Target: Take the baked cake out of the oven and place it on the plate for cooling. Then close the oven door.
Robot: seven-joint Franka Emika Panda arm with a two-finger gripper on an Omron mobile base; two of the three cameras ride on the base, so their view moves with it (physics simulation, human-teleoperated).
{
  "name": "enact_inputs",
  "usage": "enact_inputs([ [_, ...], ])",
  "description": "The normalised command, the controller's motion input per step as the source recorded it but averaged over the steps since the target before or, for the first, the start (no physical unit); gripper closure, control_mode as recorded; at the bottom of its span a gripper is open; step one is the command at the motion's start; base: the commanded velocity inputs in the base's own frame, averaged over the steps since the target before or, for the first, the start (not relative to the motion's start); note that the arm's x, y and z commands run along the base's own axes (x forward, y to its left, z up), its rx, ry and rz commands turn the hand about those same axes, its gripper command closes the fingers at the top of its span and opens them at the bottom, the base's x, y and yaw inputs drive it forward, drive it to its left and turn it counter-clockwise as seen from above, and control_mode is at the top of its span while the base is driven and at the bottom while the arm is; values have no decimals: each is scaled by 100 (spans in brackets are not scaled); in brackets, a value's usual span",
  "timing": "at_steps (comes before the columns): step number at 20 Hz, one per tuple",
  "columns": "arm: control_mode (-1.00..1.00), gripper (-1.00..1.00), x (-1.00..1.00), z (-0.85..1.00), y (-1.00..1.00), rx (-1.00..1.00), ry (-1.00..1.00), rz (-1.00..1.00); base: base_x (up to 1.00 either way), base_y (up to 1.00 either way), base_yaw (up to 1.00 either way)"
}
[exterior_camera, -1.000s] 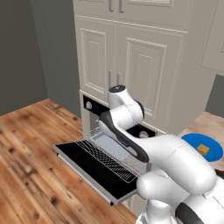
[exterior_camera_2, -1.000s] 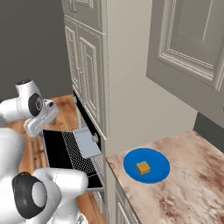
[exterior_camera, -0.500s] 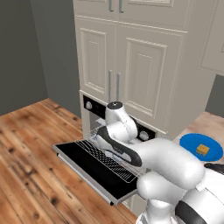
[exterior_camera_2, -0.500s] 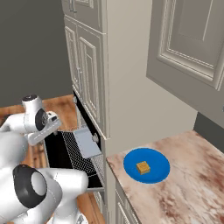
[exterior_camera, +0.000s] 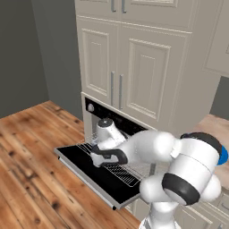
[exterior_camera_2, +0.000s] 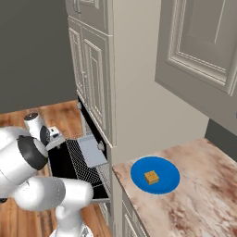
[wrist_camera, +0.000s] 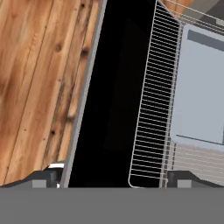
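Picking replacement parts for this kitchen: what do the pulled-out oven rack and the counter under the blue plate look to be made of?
The pulled-out oven rack looks like thin silvery metal wire, judging by its fine parallel bars. The counter looks like polished stone, perhaps marble: mottled pink-beige veining. The round blue plate is plain and matte; its material is unclear.

The lowered oven door point(exterior_camera: 96, 172) jutted over the wooden floor point(exterior_camera: 31, 179), its pulled-out wire rack point(wrist_camera: 155, 96) and grey tray point(wrist_camera: 199, 83) blocking the oven's mouth.

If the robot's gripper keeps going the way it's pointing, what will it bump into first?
Probably the open oven door: the gripper points down at its black glass, between the silver edge and the wire rack. Depth is hard to judge.
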Motion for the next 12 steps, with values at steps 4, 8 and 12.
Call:
enact_inputs([
  [4,-100,-100,66,-45,23,0,2,-18,0,0,0],
  [8,-100,-100,59,-45,15,0,4,-16,0,0,0],
  [12,-100,-100,62,-42,11,0,7,-14,0,0,0],
])
